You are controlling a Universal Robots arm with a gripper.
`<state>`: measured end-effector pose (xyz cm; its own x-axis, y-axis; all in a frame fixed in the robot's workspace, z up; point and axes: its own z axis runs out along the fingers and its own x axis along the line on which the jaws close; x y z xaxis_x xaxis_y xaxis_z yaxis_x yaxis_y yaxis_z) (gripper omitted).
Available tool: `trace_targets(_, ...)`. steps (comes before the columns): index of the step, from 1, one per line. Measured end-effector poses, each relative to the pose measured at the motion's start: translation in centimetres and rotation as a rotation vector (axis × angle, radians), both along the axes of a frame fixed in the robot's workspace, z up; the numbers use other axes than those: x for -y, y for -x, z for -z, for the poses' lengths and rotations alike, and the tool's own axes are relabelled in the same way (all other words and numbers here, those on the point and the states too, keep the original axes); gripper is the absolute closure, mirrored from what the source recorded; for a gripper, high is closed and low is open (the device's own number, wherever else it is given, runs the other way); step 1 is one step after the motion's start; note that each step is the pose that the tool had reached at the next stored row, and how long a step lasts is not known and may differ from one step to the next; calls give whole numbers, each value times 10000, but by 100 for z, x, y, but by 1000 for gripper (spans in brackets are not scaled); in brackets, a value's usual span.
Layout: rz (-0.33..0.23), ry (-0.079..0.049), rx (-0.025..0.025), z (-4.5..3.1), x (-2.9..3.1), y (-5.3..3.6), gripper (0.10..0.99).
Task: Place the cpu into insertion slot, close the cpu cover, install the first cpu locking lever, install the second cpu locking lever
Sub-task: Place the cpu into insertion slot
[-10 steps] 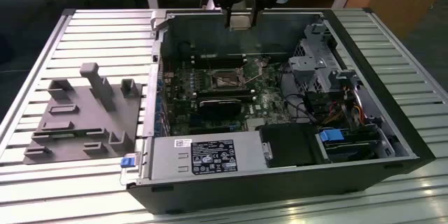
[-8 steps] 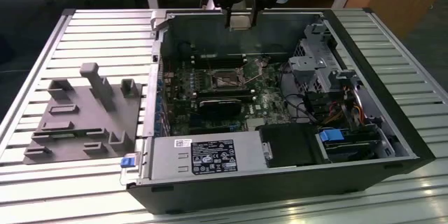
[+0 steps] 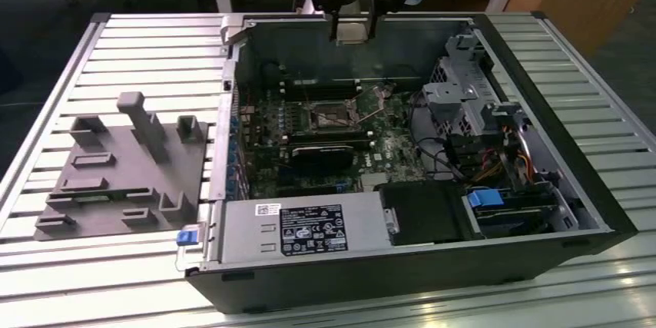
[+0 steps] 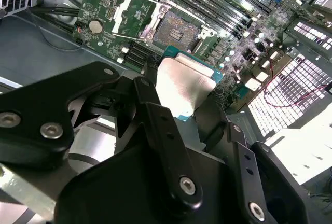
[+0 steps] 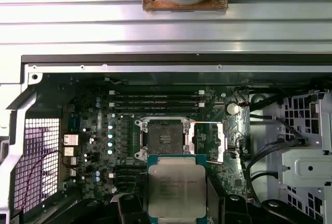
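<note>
CPU (image 5: 177,185): is being carried flat, silver top facing up, and is hanging in the air well above the board, not yet seated.

Gripper (image 3: 349,30): is clamping the CPU by two opposite edges. One finger (image 4: 150,99) is pressing on a side, not on either face. My guess is that the edge hold is keeping the underside free, so nothing is rubbing the contacts.

Insertion slot (image 5: 165,140): is lying bare, with its brownish centre exposed and nothing in it. In the first wrist view the chip is showing just beside the slot, not covering it. I judge it to be hovering, not yet lined up.

CPU cover (image 5: 210,142): is lying swung open to one side of the slot, so the way down is clear.

Motherboard (image 3: 389,151): is lying flat in the bottom of the case, so the slot is facing straight up at the arm.

Memory slots (image 5: 155,99): are running along the slot's far side, apart from the chip.

Computer case (image 3: 410,278): is resting on its side with the panel off.

Slatted table (image 3: 154,44): is carrying the case and, on the exterior view's left, a grey fixture (image 3: 113,174).

Stage: the placing step is under way, and the cover is not yet closed.
</note>
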<state>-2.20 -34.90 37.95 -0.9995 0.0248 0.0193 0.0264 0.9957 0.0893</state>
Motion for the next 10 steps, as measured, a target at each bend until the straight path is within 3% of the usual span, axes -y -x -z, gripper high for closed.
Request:
trace_targets(4, -1, 1, 0, 13, 0, 0, 549)
trace_targets(10, -1, 1, 0, 102, 0, 0, 549)
